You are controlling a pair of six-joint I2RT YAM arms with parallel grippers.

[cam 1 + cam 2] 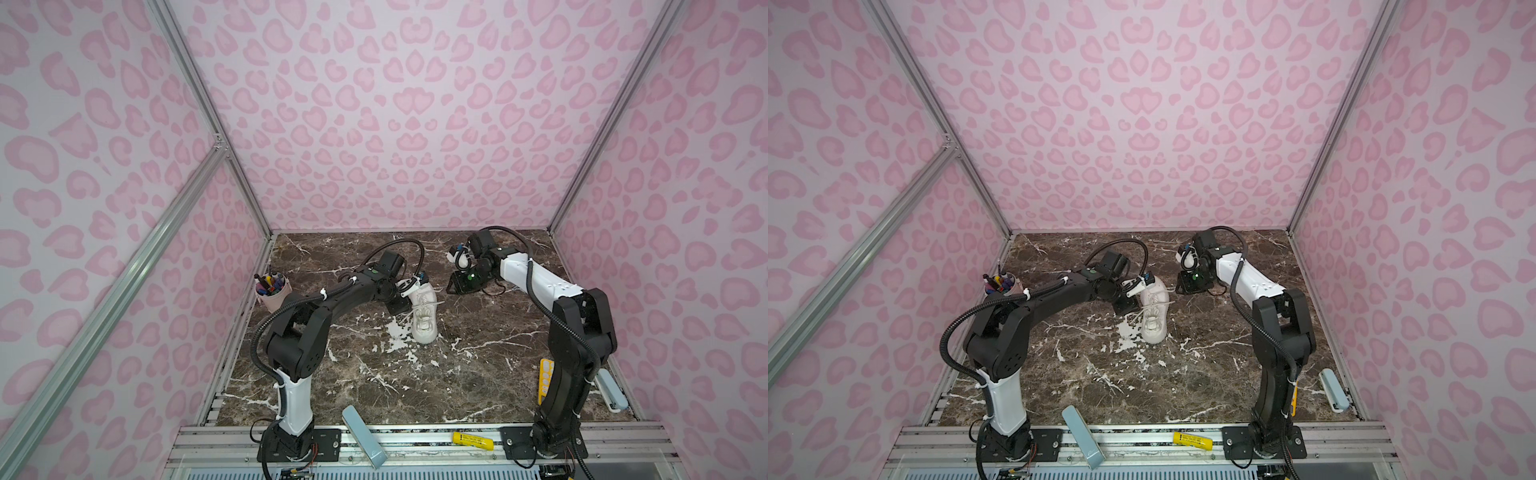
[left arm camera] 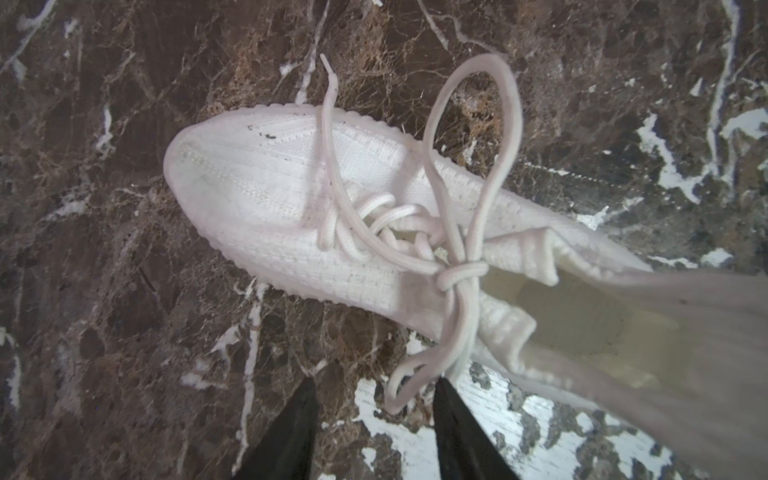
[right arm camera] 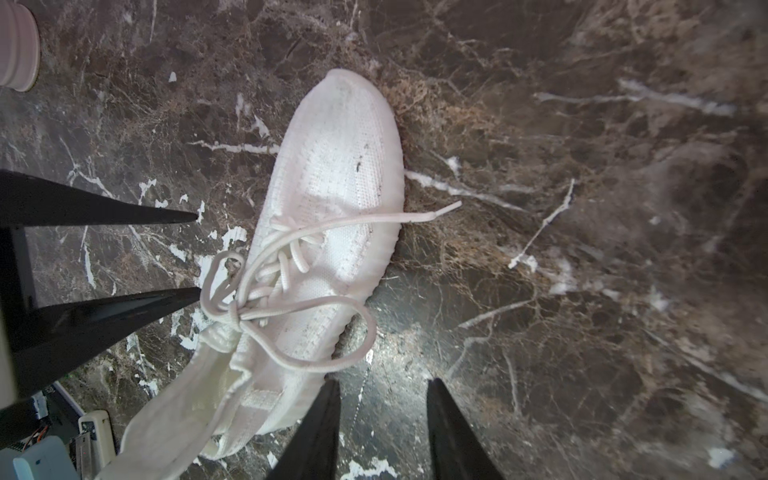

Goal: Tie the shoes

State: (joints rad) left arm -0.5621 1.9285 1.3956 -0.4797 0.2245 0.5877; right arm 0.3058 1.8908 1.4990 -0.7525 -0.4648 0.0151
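Left hand (image 2: 376,382): released, its black fingers (image 2: 291,436) stand apart and grasp nothing; it hangs low beside the shoe.
Between the left fingers: the tip of the small loop (image 2: 397,395) lies in the gap, close against one finger; whether it touches cannot be told.
Right hand (image 3: 382,382): released as well, fingers (image 3: 316,436) parted with only bare bench between them, near the shoe's heel side and clear of it.
Near the right hand: the large loop (image 3: 365,332) ends just beyond one fingertip.
Laces (image 2: 365,212): thin and white, drawn into a knot (image 2: 457,274) at the top of the lacing, with one loop out to each side.
Free end (image 2: 328,104): runs across the upper and past the sole edge.
Shoe (image 1: 424,320): all white, upright on its sole near the middle of the bench in both top views, toe toward the back wall, heel toward the front rail.
Bench (image 1: 374,382): dark brown marble with white veins.
Left edge: a pink pen cup (image 1: 272,291).
Front rail: a pale blue bar (image 1: 363,436) and a yellow tube (image 1: 471,441).
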